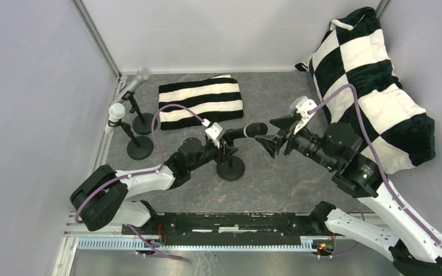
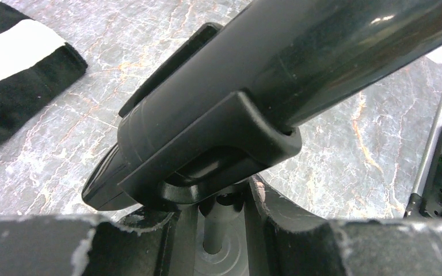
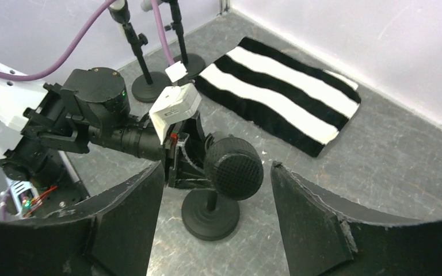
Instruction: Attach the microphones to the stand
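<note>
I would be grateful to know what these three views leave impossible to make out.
- Top view: the clip of the middle stand, hidden beneath the left gripper.
- Left wrist: the head of the black microphone, cut off by the right edge.
- Right wrist: the tops of the two far stands, cut off by the top edge.

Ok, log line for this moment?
black microphone in clip | left tool shut on stand post | right tool open, no grip

bright even light, soft shadows, blurred foreground
</note>
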